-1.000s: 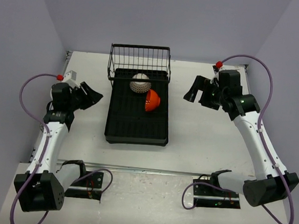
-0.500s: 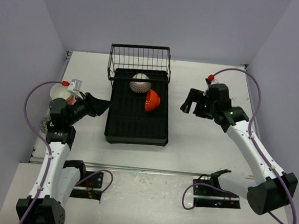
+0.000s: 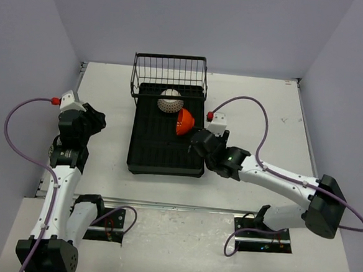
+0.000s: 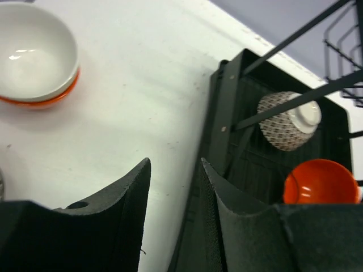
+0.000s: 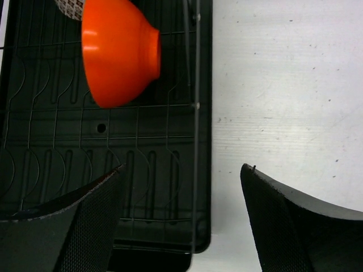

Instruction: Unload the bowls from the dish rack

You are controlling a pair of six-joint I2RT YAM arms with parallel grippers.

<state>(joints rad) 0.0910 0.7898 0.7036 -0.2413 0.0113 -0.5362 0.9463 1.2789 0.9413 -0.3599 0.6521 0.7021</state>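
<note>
Since the right claw (image 3: 196, 143) hangs just over the right-hand rim of the large black plastic dish rack (image 3: 158, 156), its two fingers spread wide with nothing between them, the coming move turns on the glossy orange bowl (image 5: 116, 51). That bowl lies at about 11 o'clock from the claw, near but not touching. It stands on edge among the pegs in the far right part of the rack. In the right wrist view its axis runs crosswise, with the mouth facing 9 o'clock and the small foot pointing to 3 o'clock.

The fingers close along that same line. As I judge it, they would bracket the bowl from mouth to foot unless the wrist turns to pinch the rim.

A brown-and-white patterned bowl (image 3: 171, 101) sits just beyond the orange bowl at 11 o'clock, below the upright black wire basket (image 3: 170, 70). I cannot tell whether the two bowls touch.

The left claw (image 4: 173, 221), narrowly parted and holding nothing, hovers over the white worktop (image 3: 252, 103) at 9 o'clock of the rack. It is well apart from the orange bowl, so the right arm is the nearer.
</note>
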